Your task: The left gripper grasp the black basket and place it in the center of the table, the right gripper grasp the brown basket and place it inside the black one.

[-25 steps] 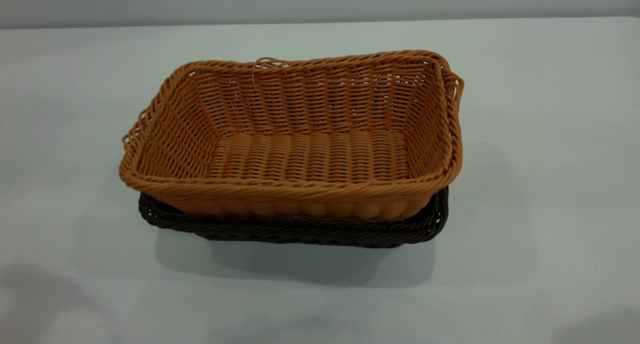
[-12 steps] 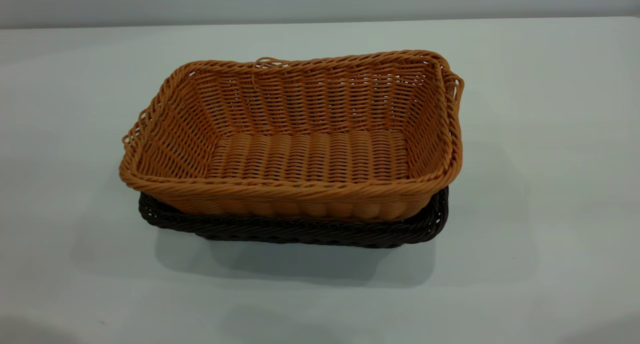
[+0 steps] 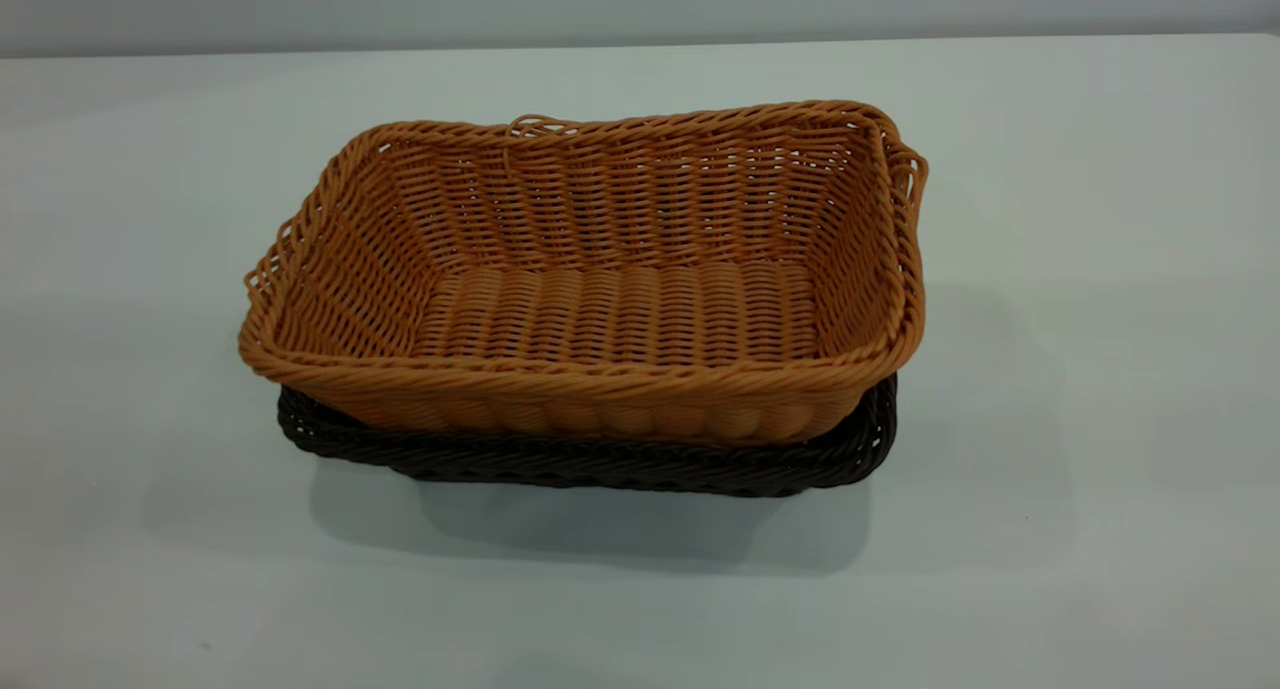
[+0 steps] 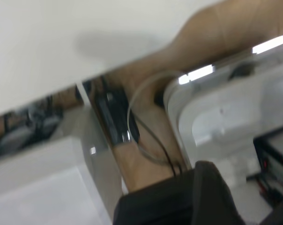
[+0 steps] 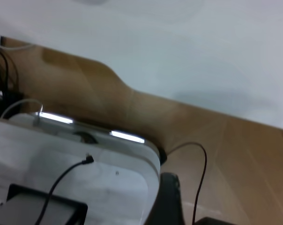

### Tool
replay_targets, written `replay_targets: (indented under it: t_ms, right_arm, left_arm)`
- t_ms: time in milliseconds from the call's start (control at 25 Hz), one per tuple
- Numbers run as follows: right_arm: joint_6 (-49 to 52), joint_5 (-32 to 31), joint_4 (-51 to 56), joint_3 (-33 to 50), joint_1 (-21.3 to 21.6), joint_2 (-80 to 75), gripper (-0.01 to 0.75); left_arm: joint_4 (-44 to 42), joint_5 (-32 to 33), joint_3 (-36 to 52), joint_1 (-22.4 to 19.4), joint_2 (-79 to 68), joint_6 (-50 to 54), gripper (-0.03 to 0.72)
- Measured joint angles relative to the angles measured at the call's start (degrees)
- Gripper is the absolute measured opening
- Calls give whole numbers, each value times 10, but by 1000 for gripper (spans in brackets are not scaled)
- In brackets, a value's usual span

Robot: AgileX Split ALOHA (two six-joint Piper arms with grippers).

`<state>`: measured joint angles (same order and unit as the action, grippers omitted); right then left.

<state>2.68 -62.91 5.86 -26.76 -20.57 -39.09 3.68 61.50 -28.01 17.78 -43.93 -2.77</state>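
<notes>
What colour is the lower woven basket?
Very dark brown-black wicker basket, clearest in the exterior view.

No text, label, brand, number or sign can be read in any view.

Arm shadows still fall by the table's (image 3: pixel 1100 219) near edge.

exterior: near, angled down at table (image 3: pixel 1100 169) | both wrist views: past table edge, toward floor
</notes>
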Motion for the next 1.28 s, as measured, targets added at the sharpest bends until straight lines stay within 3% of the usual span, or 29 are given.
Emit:
replay_targets:
  t_ms: [680, 800, 1080, 1280]
  right_arm:
    - [0, -12, 1, 3, 0, 266, 575]
    - [0, -14, 5, 3, 20, 306, 575]
    - [0, -19, 11, 3, 122, 400, 575]
    - [0, -21, 12, 3, 145, 400, 575]
  left_arm:
    - [3, 15, 0, 0, 303, -4, 349]
    - [4, 19, 0, -5, 356, -4, 349]
    - [11, 22, 0, -105, 440, -4, 349]
    - [14, 24, 0, -173, 450, -4, 349]
